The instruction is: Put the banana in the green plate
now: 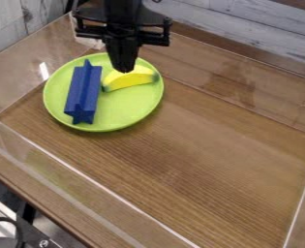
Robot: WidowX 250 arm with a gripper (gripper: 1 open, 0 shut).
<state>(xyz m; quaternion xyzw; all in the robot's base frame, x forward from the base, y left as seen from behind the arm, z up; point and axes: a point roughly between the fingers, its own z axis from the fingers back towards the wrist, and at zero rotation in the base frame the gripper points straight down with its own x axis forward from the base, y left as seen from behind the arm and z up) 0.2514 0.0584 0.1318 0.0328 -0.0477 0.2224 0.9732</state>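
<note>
A curved yellow plastic toy banana [133, 79] lies inside the round lime-green plastic plate [122, 114] beside a ridged blue block [81, 92]; the black gripper [122, 66] hangs above, fingers clenched, empty.

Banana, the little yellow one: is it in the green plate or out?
In. The curved yellow plastic banana lies inside the round lime-green plate.

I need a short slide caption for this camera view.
Banana and blue block lie on the green plate; gripper above, shut.
</note>
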